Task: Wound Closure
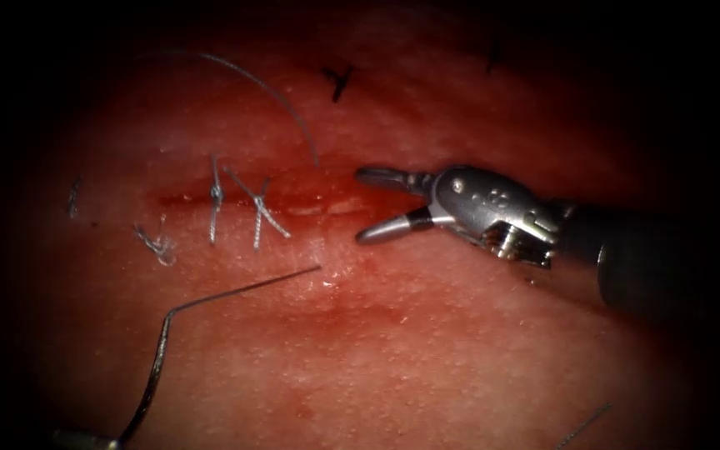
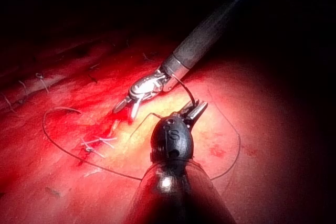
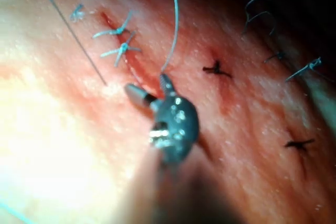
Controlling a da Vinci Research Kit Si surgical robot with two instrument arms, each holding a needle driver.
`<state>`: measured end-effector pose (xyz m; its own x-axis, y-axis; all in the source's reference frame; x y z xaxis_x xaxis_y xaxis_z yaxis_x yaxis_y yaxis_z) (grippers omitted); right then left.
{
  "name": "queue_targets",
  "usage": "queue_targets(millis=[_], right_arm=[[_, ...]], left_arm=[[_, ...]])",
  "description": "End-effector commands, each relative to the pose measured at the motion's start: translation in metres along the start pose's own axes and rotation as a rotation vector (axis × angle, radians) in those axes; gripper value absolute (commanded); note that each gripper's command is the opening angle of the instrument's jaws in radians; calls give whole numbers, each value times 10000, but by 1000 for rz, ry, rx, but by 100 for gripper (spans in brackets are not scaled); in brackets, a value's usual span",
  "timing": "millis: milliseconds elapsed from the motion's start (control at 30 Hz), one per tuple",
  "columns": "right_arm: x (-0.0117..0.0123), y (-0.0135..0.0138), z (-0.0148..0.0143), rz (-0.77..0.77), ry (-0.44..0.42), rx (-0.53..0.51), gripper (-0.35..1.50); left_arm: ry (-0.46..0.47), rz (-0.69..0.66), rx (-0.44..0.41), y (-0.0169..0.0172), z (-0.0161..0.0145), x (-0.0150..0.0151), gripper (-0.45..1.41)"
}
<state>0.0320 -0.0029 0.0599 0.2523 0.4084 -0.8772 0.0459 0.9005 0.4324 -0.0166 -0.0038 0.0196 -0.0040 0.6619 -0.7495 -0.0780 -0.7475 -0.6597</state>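
Observation:
The cut (image 1: 310,202) runs across the tissue (image 1: 427,350), with two knotted stitches (image 1: 235,207) on its left part. My right tool (image 1: 366,204) has its jaws open at the right end of the cut, one on each side, holding nothing; they are spread in the right wrist view too (image 3: 148,87). My left tool (image 1: 102,438), at the lower left edge, is shut on the curved needle (image 1: 153,375), which is outside the tissue on the near side of the cut. Taut thread (image 1: 243,292) runs from the needle into the tissue. More thread (image 1: 272,92) arcs up from beyond the cut.
Cut ends of thread lie left of the stitches (image 1: 157,245) and farther left (image 1: 72,198). Dark older stitches (image 1: 339,82) sit on the far tissue. Red fluid wets the wound edges. In the left wrist view a long thread loop (image 2: 58,140) rings the stitches.

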Motion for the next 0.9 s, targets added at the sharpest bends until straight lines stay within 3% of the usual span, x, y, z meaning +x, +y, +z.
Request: queue_targets(millis=[33, 133, 267, 500, 600, 667, 833, 900], right_arm=[[7, -9, 13, -9, 9, 19, 101], [16, -34, 28, -20, 26, 38, 99], [19, -44, 41, -31, 30, 54, 99], [-6, -43, 66, -60, -18, 57, 98], [-20, -39, 73, -85, -51, 58, 57], [-27, -38, 73, -109, -61, 57, -35], [-24, -45, 63, -111, -83, 12, -35], [-16, -61, 59, -106, -83, 14, -35]], left_arm=[[0, 4, 1, -2, 8, -2, -45], [-1, 18, 13, 0, 13, -2, -45], [-2, 18, 19, -1, 15, -3, -45], [-4, 23, 28, 0, 15, -2, -45], [-4, 23, 30, 0, 17, -2, -45], [-4, 35, 30, 1, 17, -2, -45], [-8, 62, 66, -6, 15, -2, -45], [-3, 77, 108, -16, 13, -3, -45]])
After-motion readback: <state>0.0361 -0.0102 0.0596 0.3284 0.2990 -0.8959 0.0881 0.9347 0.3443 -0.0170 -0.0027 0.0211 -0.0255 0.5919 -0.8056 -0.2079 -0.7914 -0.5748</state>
